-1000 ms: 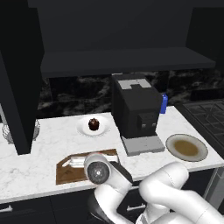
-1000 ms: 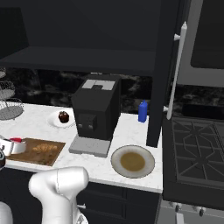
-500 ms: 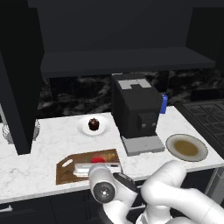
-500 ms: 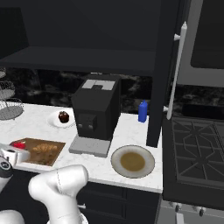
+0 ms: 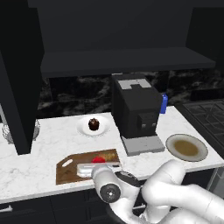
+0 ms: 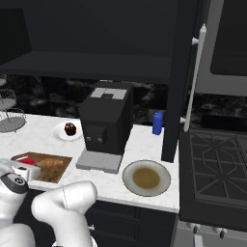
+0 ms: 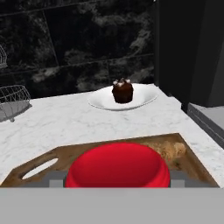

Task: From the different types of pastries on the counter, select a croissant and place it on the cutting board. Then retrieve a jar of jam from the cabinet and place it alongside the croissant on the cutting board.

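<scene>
One jar of jam (image 7: 117, 165) sits clamped in the gripper (image 7: 117, 178) over the cutting board (image 5: 70, 174), one croissant (image 5: 108, 156) lying just right. One cupcake (image 5: 93, 124) waits on a far white plate (image 5: 83, 128).

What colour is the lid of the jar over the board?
Bright red, clearest in the hand view: the squat jar's round lid.

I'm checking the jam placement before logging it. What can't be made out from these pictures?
- Gripper state: hand view, the red-lidded jam jar covers its tips.
- Golden-brown croissant's left end: hand view, hidden behind the jar.
- Whether the jar rests on the dark-brown wooden cutting board: left base view, the arm covers it.
</scene>
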